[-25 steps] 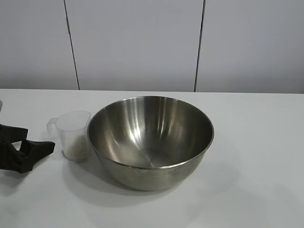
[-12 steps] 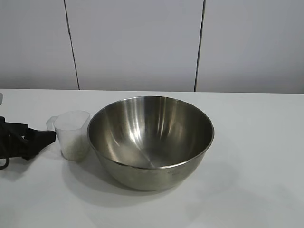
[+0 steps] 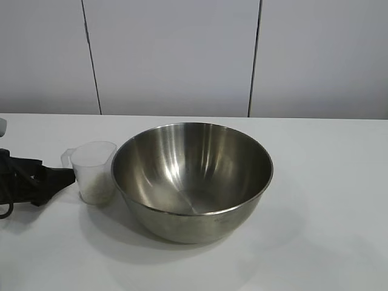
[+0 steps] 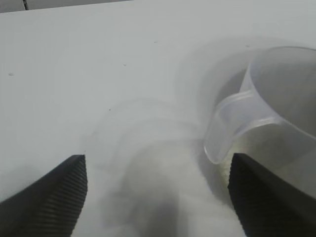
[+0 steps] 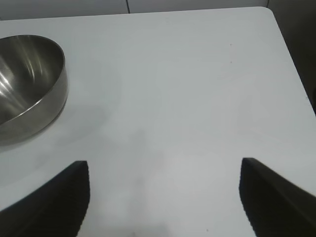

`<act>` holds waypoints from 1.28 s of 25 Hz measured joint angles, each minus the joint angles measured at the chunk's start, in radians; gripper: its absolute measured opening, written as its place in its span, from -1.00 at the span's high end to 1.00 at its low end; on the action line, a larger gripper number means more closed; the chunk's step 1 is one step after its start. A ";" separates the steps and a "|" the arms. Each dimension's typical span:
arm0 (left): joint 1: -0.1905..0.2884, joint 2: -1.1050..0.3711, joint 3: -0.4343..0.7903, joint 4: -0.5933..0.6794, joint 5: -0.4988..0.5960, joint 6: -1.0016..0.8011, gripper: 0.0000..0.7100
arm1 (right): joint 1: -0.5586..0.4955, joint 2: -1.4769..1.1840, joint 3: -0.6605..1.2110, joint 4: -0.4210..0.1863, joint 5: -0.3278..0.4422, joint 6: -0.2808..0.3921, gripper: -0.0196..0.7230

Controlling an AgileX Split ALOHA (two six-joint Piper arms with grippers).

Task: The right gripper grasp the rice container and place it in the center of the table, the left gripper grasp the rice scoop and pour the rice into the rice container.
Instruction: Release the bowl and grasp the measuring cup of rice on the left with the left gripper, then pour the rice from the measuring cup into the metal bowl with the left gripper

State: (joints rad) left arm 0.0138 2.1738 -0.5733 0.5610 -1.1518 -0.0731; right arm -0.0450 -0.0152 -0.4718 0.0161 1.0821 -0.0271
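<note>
A white table [image 3: 327,182] runs before a pale panelled wall [image 3: 176,54]. The rice container [image 3: 192,179] sits at the frame's centre, empty. Touching its left side stands the rice scoop [image 3: 94,172], with the rice [image 3: 97,191] low inside. At the left edge, the left gripper [image 3: 63,176] is spread wide just beside the scoop's handle [image 4: 232,126], holding nothing. The right gripper [image 5: 163,197], also spread, hovers over bare table, apart from the container.

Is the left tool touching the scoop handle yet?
Cannot tell: in the left wrist view one finger overlaps the rice scoop, handle between open fingers, no clear contact or gap.
</note>
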 joint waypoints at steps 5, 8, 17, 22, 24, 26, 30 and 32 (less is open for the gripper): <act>0.000 0.000 -0.029 0.019 0.000 -0.007 -0.61 | 0.000 0.000 0.000 0.000 0.000 0.000 -0.58; 0.000 0.000 -0.035 0.020 0.000 -0.008 -0.59 | 0.000 0.000 0.000 0.000 0.000 0.000 -0.58; 0.000 0.000 -0.035 0.028 0.000 -0.008 0.58 | 0.000 0.000 0.000 0.000 0.000 0.000 -0.58; 0.000 -0.011 -0.035 0.032 0.003 -0.004 0.95 | 0.000 0.000 0.000 0.000 0.000 0.000 -0.58; 0.000 -0.037 -0.035 0.032 0.005 -0.003 0.97 | 0.000 0.000 0.000 0.000 0.000 0.000 -0.58; 0.000 -0.084 -0.035 0.032 0.005 -0.002 0.97 | 0.000 0.000 0.000 0.000 0.000 0.000 -0.58; 0.000 -0.203 -0.035 0.053 0.006 0.000 0.97 | 0.000 0.000 0.000 0.000 0.000 0.000 -0.58; 0.000 -0.283 -0.035 0.109 0.007 0.000 0.97 | 0.000 0.000 0.000 0.000 0.000 0.000 -0.58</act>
State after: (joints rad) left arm 0.0138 1.8907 -0.6079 0.6703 -1.1452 -0.0728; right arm -0.0450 -0.0152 -0.4718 0.0161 1.0818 -0.0271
